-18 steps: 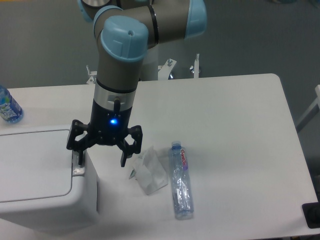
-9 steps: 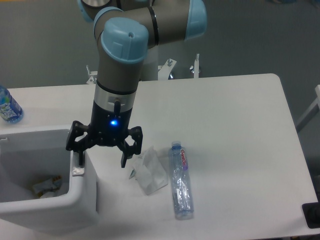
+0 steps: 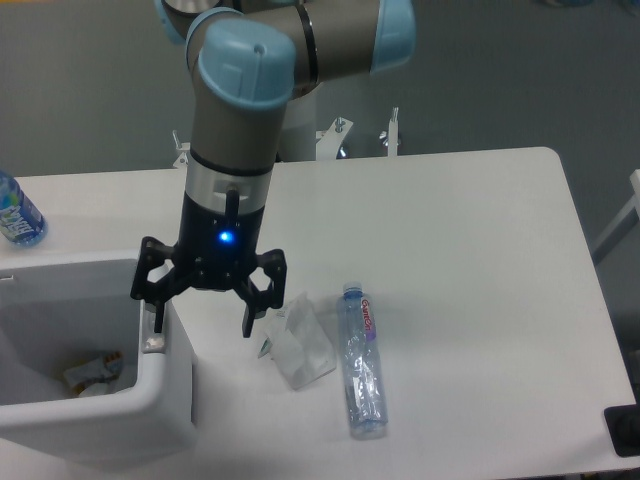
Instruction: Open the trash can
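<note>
Spread wide, the jaws of the black two-finger gripper (image 3: 202, 323) hold nothing; one fingertip sits at the small grey push-button (image 3: 153, 343) on the rim of the large boxy white plastic trash can (image 3: 120, 425), the other hangs over the white table (image 3: 470, 250). At the frame's seven o'clock the bin stands uncovered, crumpled litter (image 3: 92, 372) visible inside. Toward five o'clock from the gripper lie a crumpled clear plastic bag (image 3: 298, 340) and, just beside it, a clear plastic bottle (image 3: 362, 362) on its side. Far off at ten o'clock stands a blue-labelled bottle (image 3: 17, 212).
</note>
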{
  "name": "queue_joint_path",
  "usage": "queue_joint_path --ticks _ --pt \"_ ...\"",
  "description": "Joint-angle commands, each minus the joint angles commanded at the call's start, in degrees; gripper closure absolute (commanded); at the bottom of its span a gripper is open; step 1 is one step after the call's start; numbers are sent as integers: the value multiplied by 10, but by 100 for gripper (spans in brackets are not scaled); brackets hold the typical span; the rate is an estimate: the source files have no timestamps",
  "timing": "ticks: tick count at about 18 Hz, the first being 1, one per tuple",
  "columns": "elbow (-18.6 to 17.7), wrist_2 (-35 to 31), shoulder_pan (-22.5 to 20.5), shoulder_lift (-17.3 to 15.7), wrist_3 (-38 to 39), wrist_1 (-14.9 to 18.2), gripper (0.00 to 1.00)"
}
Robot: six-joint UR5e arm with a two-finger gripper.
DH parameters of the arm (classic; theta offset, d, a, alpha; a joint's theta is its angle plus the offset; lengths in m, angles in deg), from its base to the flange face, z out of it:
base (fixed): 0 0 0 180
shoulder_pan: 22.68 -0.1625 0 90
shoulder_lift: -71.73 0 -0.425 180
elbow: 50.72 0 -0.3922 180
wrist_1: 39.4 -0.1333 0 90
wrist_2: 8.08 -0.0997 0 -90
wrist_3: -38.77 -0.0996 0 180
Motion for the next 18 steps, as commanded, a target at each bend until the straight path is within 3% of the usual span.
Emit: queue_joint_path --ticks 3,6,9,14,16,18 --pt "15 -79 -25 -5 -4 1 0" --pt "24 -102 -54 -6 -39 5 0" --pt "16 -104 -89 -18 -146 15 0" --pt "5 -131 -144 -40 -373 116 0" --pt "-11 -136 -156 -46 -458 128 0" --pt "-31 -137 -168 -57 -496 124 0"
